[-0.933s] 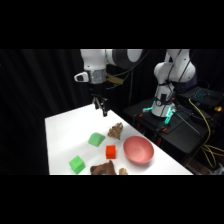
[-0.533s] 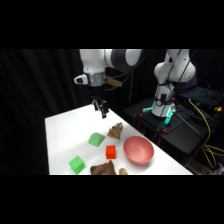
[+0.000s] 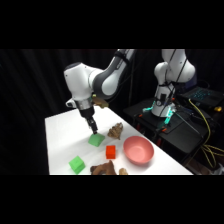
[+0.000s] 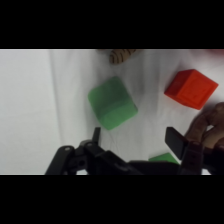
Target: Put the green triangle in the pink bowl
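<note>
Dark curtains close off the room behind a white desk [image 3: 60, 140]. From the side, the arm's tool [image 3: 93, 128] hangs well above the green triangle [image 3: 96, 140]. Near it lie a red cube [image 3: 110, 152], a brighter green cube [image 3: 76, 164], and the pink bowl [image 3: 138, 149] further right, apart from the triangle.

Through the wrist camera, the tool [image 4: 132, 142] stands wide open, holding nothing; the green triangle [image 4: 112, 102] lies just ahead of its fingers [image 4: 176, 140], the red cube [image 4: 191, 88] to the right.

On the white table [image 3: 62, 132] are seen the green triangle [image 3: 96, 140], a red cube [image 3: 110, 152], a light-green cube [image 3: 76, 164], the pink bowl [image 3: 138, 150] and three brown objects [image 3: 115, 131].
</note>
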You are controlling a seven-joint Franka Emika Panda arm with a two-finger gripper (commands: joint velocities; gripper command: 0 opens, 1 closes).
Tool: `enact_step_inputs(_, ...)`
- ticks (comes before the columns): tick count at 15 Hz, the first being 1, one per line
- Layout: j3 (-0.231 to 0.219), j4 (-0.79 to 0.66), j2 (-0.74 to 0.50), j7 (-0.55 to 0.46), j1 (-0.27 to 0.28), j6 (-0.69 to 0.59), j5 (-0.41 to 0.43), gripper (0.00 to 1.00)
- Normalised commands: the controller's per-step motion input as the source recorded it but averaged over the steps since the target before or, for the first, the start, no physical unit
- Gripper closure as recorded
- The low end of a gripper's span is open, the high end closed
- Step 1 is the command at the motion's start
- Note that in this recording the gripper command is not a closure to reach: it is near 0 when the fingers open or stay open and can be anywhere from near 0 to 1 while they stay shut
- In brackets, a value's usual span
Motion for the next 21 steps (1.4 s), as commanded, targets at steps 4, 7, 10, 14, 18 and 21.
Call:
enact_step_inputs(4,0.027,0.47,0.34,-0.06,-0.083,-0.3,0.12,0.0)
enact_step_inputs(7,0.016,0.07,0.07,-0.06,-0.047,-0.24,0.072,0.0)
enact_step_inputs(10,0.019,-0.12,-0.04,-0.08,-0.023,-0.16,0.047,0.0)
enact_step_inputs(14,0.03,-0.08,-0.03,-0.12,-0.005,-0.14,0.023,0.0)
enact_step_inputs(18,0.042,0.0,-0.03,-0.18,-0.01,-0.11,0.012,0.0)
enact_step_inputs(21,0.04,0.01,-0.06,-0.21,-0.031,-0.09,0.013,0.0)
